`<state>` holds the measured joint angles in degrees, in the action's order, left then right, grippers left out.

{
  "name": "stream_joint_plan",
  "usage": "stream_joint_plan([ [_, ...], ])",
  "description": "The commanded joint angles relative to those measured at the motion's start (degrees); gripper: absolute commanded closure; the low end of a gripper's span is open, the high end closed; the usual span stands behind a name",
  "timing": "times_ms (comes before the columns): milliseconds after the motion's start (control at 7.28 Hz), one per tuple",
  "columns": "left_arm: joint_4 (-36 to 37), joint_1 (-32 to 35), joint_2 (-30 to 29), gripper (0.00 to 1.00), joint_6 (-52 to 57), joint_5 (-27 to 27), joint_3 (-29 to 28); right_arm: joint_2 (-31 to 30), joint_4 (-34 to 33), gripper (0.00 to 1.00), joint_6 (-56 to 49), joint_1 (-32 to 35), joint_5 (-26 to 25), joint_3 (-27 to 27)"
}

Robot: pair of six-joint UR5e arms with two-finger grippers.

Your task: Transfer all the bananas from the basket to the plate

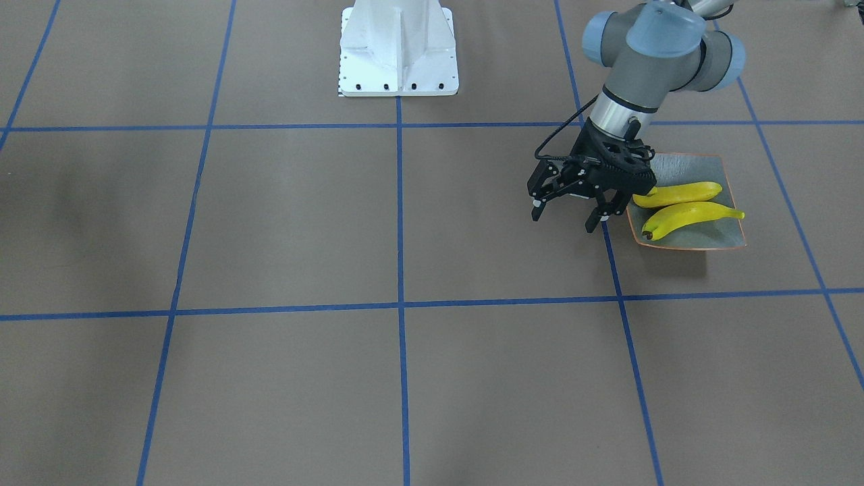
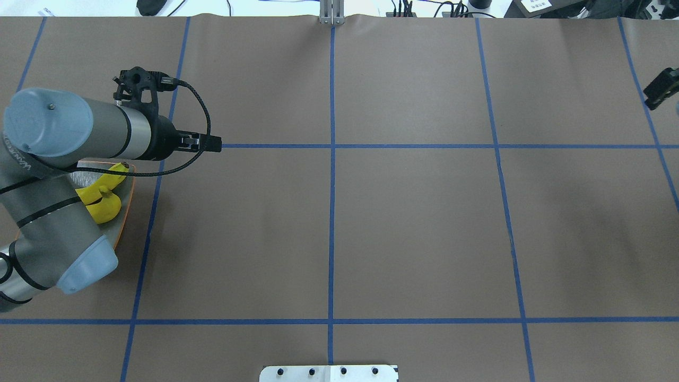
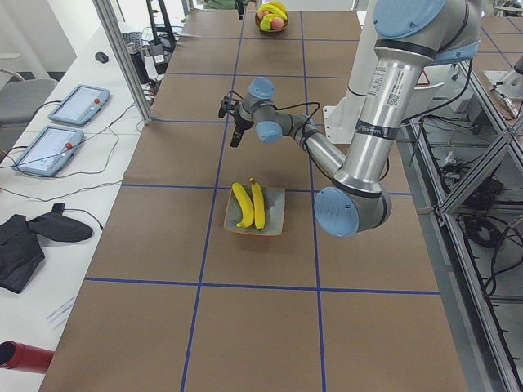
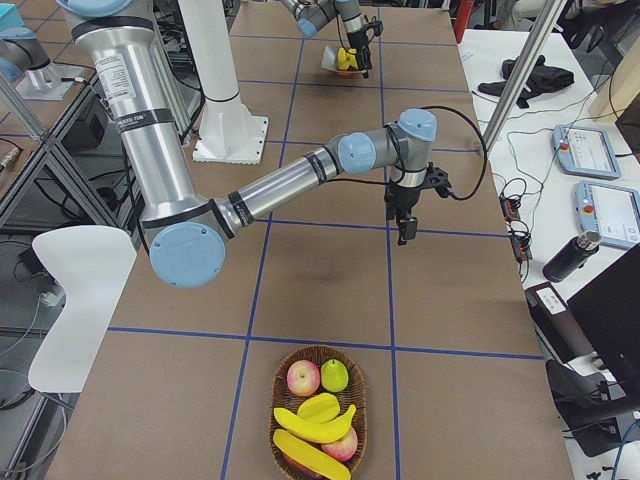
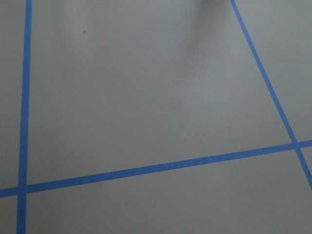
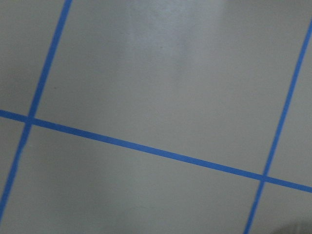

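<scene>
I am seeing two bananas [image 1: 678, 194] lying side by side on the plate [image 1: 712, 233]. The left gripper [image 1: 565, 221] is hanging just beside the plate with its jaws open and holding nothing. Two more bananas [image 4: 315, 428] are sitting in the basket [image 4: 318, 349], well apart from the plate at the far end of the table [image 2: 414, 228]. The right gripper [image 4: 404, 235] is hanging between plate and basket, and its jaws are open. I am thinking there is lots of flat room for carrying, but the plate only has a free strip on its robot side, so the next banana needs to go down close beside the two.
</scene>
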<state>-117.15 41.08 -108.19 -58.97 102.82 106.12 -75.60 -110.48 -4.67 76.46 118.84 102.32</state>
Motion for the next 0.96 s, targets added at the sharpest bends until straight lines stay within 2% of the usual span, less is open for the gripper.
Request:
stream_joint_plan([
  [0, 0.0, -0.2, -0.8, 0.00, -0.5, 0.0, -1.1, -6.5, -1.5, 0.00, -17.6, 7.1, -2.0, -1.2],
  [275, -0.1, -0.2, -1.0, 0.00, -0.5, -0.1, -2.0, -9.6, -1.0, 0.00, -30.3, 13.4, -2.4, -6.0],
  [412, -0.1, -0.2, -1.2, 0.00, -0.5, -0.1, -2.1, -9.8, 2.9, 0.00, -33.4, 15.3, -3.5, -10.9],
  [687, -0.1, -1.0, -1.9, 0.00, -0.6, -0.2, -2.8, -11.5, 21.3, 0.00, -33.8, 15.6, -6.1, -24.7],
  [824, -0.2, -2.1, -2.2, 0.00, -1.8, -0.4, -3.1, -11.6, 23.8, 0.00, -33.1, 15.5, -6.0, -26.9],
])
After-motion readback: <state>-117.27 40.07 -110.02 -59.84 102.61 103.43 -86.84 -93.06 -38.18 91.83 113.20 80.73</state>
